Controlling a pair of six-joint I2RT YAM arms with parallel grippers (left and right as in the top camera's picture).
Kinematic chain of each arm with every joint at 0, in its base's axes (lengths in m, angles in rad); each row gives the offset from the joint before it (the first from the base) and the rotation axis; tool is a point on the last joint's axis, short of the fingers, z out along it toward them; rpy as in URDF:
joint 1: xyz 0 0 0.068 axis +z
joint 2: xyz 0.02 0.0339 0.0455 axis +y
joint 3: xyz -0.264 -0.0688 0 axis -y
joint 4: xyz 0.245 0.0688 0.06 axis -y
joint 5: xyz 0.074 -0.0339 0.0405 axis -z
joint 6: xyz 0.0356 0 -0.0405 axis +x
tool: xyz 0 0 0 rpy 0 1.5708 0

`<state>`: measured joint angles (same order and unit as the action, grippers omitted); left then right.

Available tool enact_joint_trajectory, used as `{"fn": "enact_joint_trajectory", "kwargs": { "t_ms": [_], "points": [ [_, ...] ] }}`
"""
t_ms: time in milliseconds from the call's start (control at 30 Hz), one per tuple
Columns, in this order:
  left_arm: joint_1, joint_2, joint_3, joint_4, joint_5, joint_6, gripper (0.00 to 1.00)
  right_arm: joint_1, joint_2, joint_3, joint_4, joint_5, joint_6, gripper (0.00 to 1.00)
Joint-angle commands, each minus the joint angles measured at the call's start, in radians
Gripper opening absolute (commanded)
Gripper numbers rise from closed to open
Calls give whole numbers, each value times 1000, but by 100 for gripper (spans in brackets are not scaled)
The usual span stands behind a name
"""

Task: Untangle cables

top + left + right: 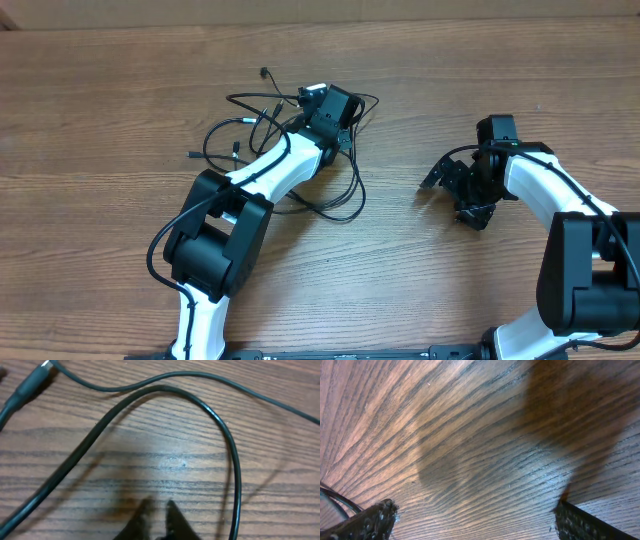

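The cables (262, 128) are thin black cords lying in a loose tangle left of the table's centre, with small plug tips at the left and top and one long loop (345, 195) running toward me. My left gripper (335, 115) sits over the tangle's right side. In the left wrist view its fingertips (157, 506) are close together with nothing between them, and a cable strand (220, 420) arcs ahead of them, a plug (30, 385) at top left. My right gripper (455, 192) is open and empty over bare wood (475, 510), well right of the cables.
The table is brown wood (120, 90). A bit of black cable (335, 497) shows at the lower left of the right wrist view. Both arm bases stand at the near edge.
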<state>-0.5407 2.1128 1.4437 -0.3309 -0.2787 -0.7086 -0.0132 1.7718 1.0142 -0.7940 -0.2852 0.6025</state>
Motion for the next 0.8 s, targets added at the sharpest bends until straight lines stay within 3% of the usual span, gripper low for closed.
{"fn": "enact_joint_trajectory", "kwargs": {
  "t_ms": [0, 100, 233, 400, 533, 767],
  "points": [
    [4, 8, -3, 15, 6, -2, 28, 6, 43, -47, 8, -31, -1, 100],
    [4, 8, -3, 29, 6, -2, 44, 6, 43, -47, 8, -31, -1, 100],
    [4, 8, -3, 41, 6, -2, 52, 6, 43, -47, 8, -31, -1, 100],
    [4, 8, -3, 45, 6, -2, 84, 6, 43, -47, 8, -31, -1, 100],
    [4, 8, -3, 50, 6, -2, 98, 6, 43, -47, 8, -31, -1, 100],
    [4, 8, -3, 68, 6, -2, 100, 6, 43, -47, 8, -31, -1, 100]
  ]
}}
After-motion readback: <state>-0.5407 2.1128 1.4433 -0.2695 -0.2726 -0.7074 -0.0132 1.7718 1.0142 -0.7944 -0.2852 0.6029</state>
